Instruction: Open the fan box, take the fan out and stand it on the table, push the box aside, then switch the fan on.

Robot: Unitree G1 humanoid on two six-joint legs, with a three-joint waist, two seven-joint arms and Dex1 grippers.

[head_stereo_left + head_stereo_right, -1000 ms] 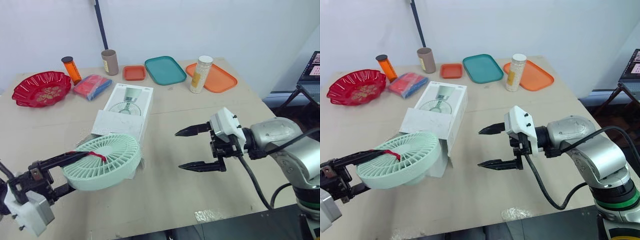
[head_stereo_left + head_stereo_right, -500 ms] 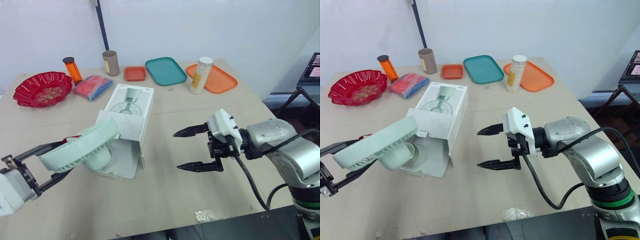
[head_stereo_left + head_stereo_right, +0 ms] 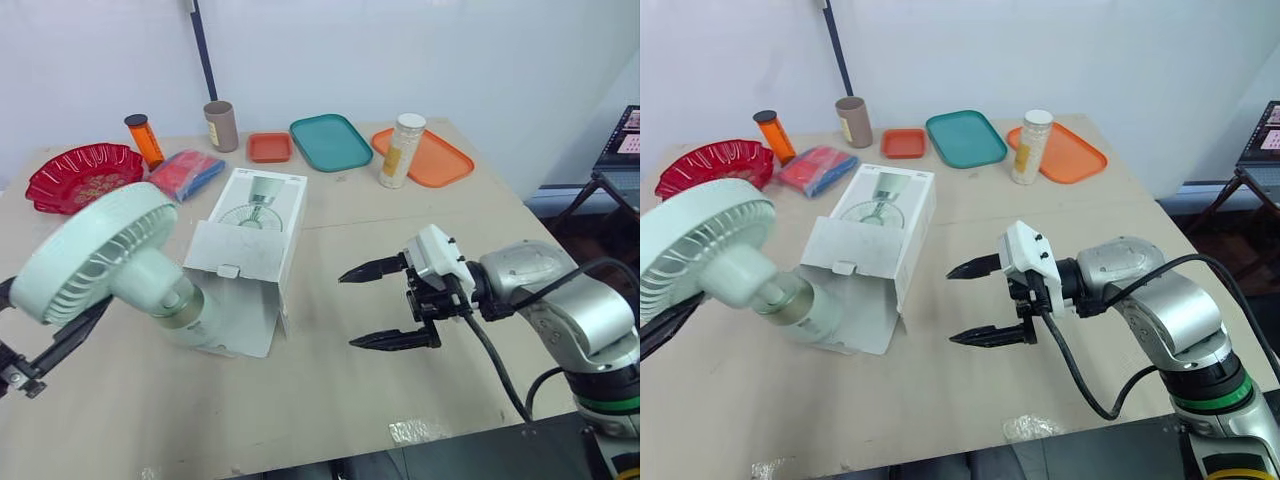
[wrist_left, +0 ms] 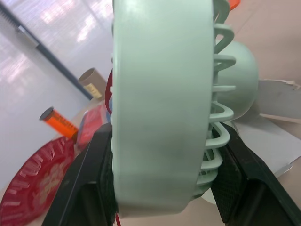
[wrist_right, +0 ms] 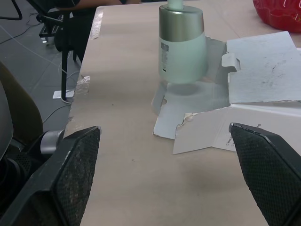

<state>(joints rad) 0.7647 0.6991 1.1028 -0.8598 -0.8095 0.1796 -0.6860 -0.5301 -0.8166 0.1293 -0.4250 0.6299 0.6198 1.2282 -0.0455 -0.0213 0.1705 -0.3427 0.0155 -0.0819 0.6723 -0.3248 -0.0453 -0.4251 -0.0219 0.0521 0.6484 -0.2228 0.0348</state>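
Observation:
The pale green fan (image 3: 95, 250) is tilted nearly upright, its round head at the table's left. Its base (image 5: 182, 44) is at the open flap (image 3: 235, 320) of the white fan box (image 3: 255, 215); I cannot tell whether it touches. My left gripper (image 3: 35, 330) is shut on the fan head's rim, and its black fingers (image 4: 89, 174) clamp both faces of the fan (image 4: 160, 108). My right gripper (image 3: 375, 305) hovers open over the table right of the box, with nothing between its fingers (image 5: 77, 169), which point toward the fan's base.
Along the back stand a red bowl (image 3: 85, 175), an orange bottle (image 3: 143, 138), a red-blue packet (image 3: 185, 172), a brown cup (image 3: 219, 125), a small orange tray (image 3: 270, 146), a teal tray (image 3: 330, 140), a white jar (image 3: 402, 148) and an orange tray (image 3: 435, 160).
My left arm has swung the fan from lying flat to nearly upright, head up and to the left, base down at the box flap. The right gripper drifted slightly left and lower.

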